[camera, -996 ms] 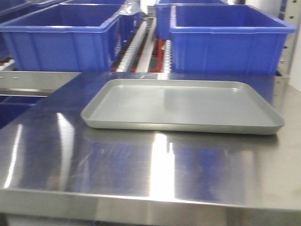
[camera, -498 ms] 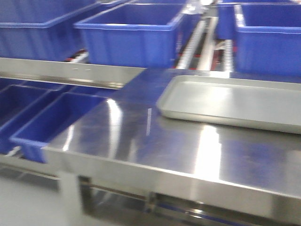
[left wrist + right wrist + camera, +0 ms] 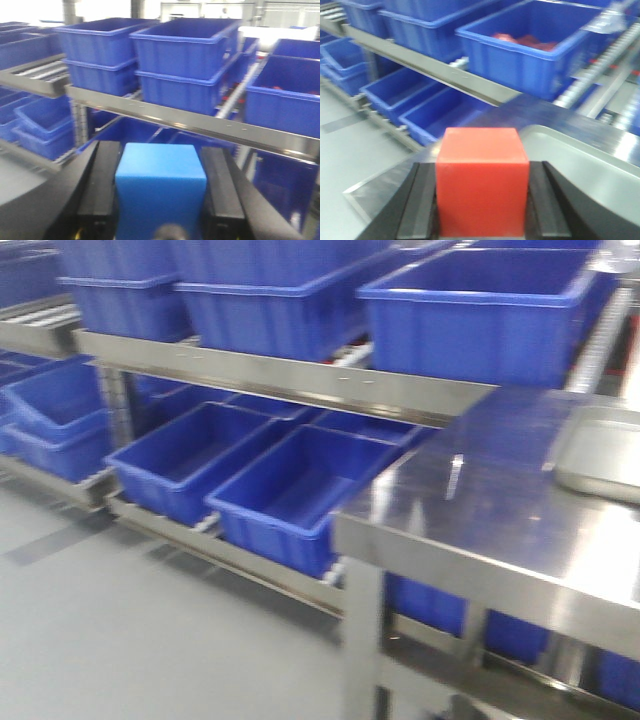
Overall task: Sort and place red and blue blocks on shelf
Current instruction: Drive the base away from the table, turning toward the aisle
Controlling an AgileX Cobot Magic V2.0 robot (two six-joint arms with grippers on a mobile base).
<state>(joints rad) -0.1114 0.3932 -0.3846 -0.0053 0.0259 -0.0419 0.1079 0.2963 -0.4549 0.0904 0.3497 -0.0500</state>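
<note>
Right now: carrying one cube per gripper, facing the racks.
On the left wrist view, clamping the blue block [image 3: 160, 187] squarely in the left gripper [image 3: 160, 200], with black fingers [image 3: 102, 190] flat against its two sides; looking past it at the shelf [image 3: 200, 125], at its brushed rail with small screws, right under stacked blue bins [image 3: 182, 50]. On the right wrist view, pinching the red block [image 3: 481, 180] the same way in the right gripper [image 3: 481, 205], tight on both sides, in front of the steel table [image 3: 375, 192] corner and the grey tray [image 3: 590, 165]; further back, glimpsing something reddish and blurred inside one bin. From the front camera, taking in the long rail, more bins tilted on the lower level, the table at right and a sliver of tray at the far edge.
</note>
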